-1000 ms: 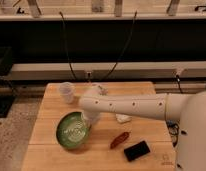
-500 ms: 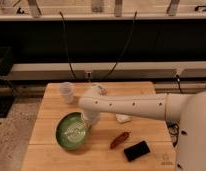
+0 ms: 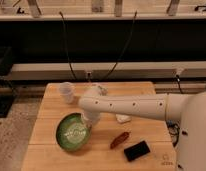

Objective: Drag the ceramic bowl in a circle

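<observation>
The ceramic bowl (image 3: 72,133) is round, shallow and glossy green with a paler centre. It sits on the front left part of the wooden table (image 3: 146,95). My white arm reaches in from the right across the table. Its gripper (image 3: 89,121) points down at the bowl's right rim and appears to touch it. The arm's end hides most of the gripper.
A small translucent white cup (image 3: 67,92) stands behind the bowl at the table's back left. A small white object (image 3: 123,118) lies under the arm. A reddish-brown item (image 3: 119,140) and a black flat object (image 3: 136,150) lie at the front right.
</observation>
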{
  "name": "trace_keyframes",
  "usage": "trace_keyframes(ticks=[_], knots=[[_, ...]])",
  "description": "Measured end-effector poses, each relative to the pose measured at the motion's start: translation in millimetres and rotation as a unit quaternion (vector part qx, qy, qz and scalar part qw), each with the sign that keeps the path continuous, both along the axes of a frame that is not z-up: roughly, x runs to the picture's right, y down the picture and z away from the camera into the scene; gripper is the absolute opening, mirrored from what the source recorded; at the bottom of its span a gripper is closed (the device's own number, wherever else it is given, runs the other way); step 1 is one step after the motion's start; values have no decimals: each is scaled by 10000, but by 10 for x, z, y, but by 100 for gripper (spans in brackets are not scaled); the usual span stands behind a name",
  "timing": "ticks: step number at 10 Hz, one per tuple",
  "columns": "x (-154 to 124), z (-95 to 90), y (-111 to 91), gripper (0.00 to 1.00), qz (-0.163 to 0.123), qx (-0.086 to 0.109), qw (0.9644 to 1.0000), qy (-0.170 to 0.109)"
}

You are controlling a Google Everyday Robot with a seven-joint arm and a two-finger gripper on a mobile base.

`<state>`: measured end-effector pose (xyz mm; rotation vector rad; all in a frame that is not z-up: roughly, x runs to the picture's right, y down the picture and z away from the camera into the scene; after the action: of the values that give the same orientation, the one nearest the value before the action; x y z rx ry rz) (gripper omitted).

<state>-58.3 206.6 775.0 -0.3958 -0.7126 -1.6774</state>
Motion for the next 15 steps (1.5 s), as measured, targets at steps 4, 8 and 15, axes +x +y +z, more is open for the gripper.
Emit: trace_keyframes(ticks=[4,8,15], knots=[[-27,-18,16,4,-107,-1,9999,-60],[-73,-13,15,4,-176,7,9997,-139],[-86,-17,39,4,-254,-13,9995,-206]])
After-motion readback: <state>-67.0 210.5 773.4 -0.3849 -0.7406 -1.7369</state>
